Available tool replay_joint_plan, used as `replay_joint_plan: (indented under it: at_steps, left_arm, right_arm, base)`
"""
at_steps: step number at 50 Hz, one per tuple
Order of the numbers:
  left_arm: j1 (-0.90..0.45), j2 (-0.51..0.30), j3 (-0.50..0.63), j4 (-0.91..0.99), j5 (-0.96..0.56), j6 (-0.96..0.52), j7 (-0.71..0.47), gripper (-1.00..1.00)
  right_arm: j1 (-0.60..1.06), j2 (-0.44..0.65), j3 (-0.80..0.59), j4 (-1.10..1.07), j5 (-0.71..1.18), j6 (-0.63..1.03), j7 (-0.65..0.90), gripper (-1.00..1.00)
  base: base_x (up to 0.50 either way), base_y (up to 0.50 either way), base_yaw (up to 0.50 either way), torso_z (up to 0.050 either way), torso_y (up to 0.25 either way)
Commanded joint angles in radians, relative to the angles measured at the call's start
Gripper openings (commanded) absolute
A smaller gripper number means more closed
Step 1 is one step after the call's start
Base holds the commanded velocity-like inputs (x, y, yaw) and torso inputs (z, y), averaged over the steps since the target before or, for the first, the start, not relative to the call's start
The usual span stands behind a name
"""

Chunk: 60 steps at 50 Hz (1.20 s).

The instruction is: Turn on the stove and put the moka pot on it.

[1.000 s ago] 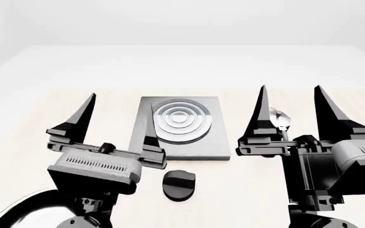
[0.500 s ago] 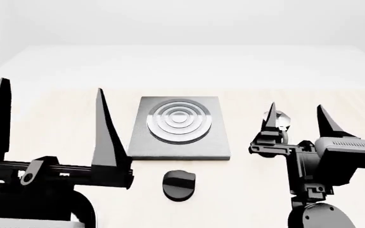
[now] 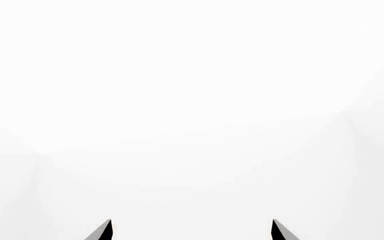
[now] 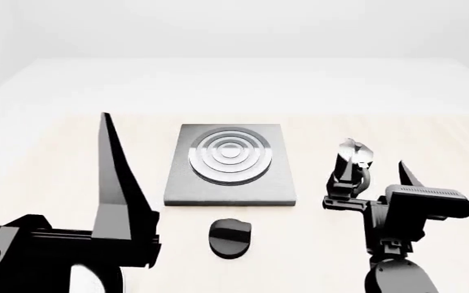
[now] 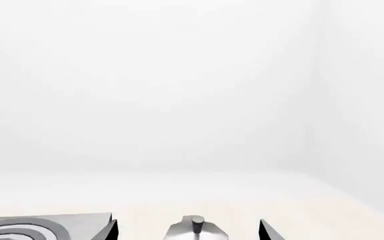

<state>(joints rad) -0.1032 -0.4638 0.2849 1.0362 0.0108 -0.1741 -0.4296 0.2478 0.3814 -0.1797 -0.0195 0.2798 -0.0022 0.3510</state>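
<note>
The stove (image 4: pixel 230 165), a dark-grey square plate with silver rings, lies mid-table, and a corner of it shows in the right wrist view (image 5: pixel 38 227). Its black round knob (image 4: pixel 230 237) sits apart, just in front of it. The moka pot (image 4: pixel 355 154) stands right of the stove, its black body partly hidden behind a finger of my right gripper (image 4: pixel 375 174). That gripper is open, and the pot's silver lid (image 5: pixel 193 227) shows just ahead, between its fingertips. My left gripper (image 3: pixel 192 221) is open and empty, raised close to the head camera. Only one of its fingers (image 4: pixel 116 183) shows there.
The pale wooden table (image 4: pixel 71 152) runs wide on both sides of the stove, with its far edge just behind the plate. White floor and walls lie beyond. My left arm's body fills the lower left of the head view.
My left gripper has risen and swung left toward the camera, one finger now out of frame. My right gripper has dropped lower and drawn back, with the moka pot just past its fingertips.
</note>
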Motion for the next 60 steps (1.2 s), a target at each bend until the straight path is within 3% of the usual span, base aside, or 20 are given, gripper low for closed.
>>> replay_joint_plan:
  at_steps: [1, 9, 23, 43, 49, 54, 57, 60]
  left_arm:
    - [0.027, 0.043, -0.03, 0.011, 0.019, 0.008, 0.044, 1.0]
    - [0.042, 0.129, -0.074, 0.011, 0.044, 0.008, 0.145, 1.0]
    - [0.086, 0.454, -0.227, 0.011, 0.136, 0.041, 0.504, 1.0]
    - [0.088, 0.409, -0.207, 0.001, 0.114, 0.029, 0.452, 1.0]
    - [0.092, 0.402, -0.205, 0.006, 0.11, 0.029, 0.443, 1.0]
    - [0.091, 0.4, -0.2, 0.007, 0.112, 0.025, 0.441, 1.0]
    - [0.091, 0.402, -0.202, 0.007, 0.11, 0.026, 0.443, 1.0]
    - [0.094, 0.398, -0.197, -0.001, 0.108, 0.033, 0.436, 1.0]
  right_arm:
    - [0.024, -0.018, -0.013, 0.137, -0.021, -0.029, -0.01, 1.0]
    - [0.044, -0.026, -0.025, 0.188, -0.032, -0.031, -0.013, 1.0]
    - [0.099, -0.045, -0.044, 0.33, -0.058, -0.066, -0.024, 1.0]
    - [0.2, -0.097, -0.052, 0.678, -0.085, -0.227, -0.053, 1.0]
    - [0.204, -0.092, -0.051, 0.66, -0.081, -0.198, -0.047, 1.0]
    - [0.24, -0.118, -0.056, 0.827, -0.096, -0.31, -0.063, 1.0]
    - [0.251, -0.121, -0.055, 0.853, -0.098, -0.32, -0.064, 1.0]
    - [0.236, -0.103, -0.056, 0.75, -0.089, -0.229, -0.053, 1.0]
  base:
    - [0.0, 0.0, 0.0, 0.0, 0.0]
    - [0.0, 0.0, 0.0, 0.0, 0.0]
    - [0.0, 0.0, 0.0, 0.0, 0.0]
    - [0.0, 0.0, 0.0, 0.0, 0.0]
    - [0.0, 0.0, 0.0, 0.0, 0.0]
    - [0.0, 0.0, 0.0, 0.0, 0.0]
    - [0.0, 0.0, 0.0, 0.0, 0.0]
    - [0.0, 0.0, 0.0, 0.0, 0.0]
